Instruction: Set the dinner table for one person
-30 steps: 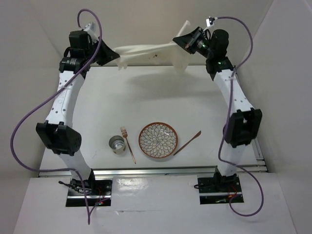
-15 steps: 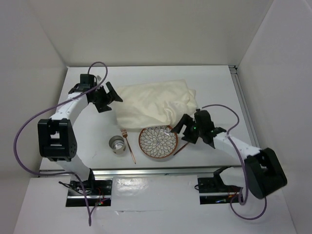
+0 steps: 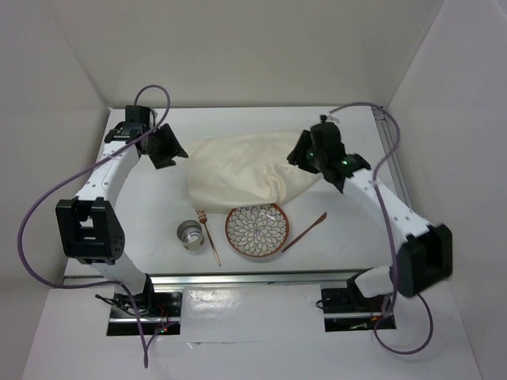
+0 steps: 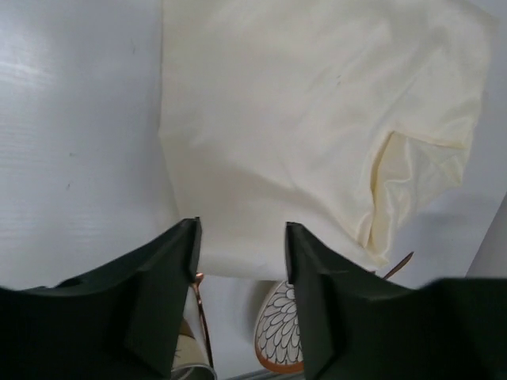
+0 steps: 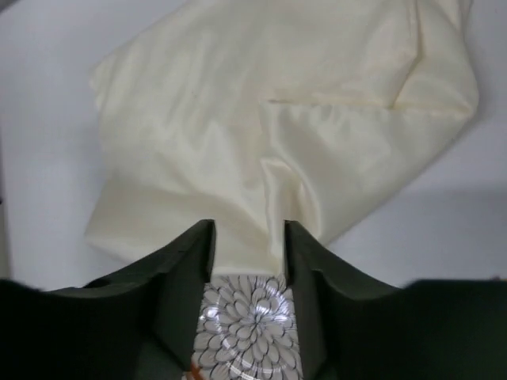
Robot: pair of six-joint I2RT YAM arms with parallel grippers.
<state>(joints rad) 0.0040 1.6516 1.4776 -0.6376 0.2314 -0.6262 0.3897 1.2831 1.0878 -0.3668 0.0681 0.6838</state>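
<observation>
Dinner table, white and flat with a silver rail along its near edge, lies under the patterned plate and spreads well out from it on every side but the near one. A cream cloth lies rumpled on the tabletop just beyond the plate, with a fold turned over toward its right end. Its near edge reaches the plate's far rim, but whether it overlaps the rim cannot be told.

The left gripper hovers far to the left of and beyond the plate, by the cloth's left edge. In the left wrist view its fingers are spread apart with nothing between them. The right gripper hangs beyond the plate and a little to its right, above the cloth's right end, its fingers likewise parted and empty.

A small metal cup stands to the left of the plate. A copper fork lies between the cup and the plate, tines pointing away. A wooden utensil lies slanted just right of the plate.
</observation>
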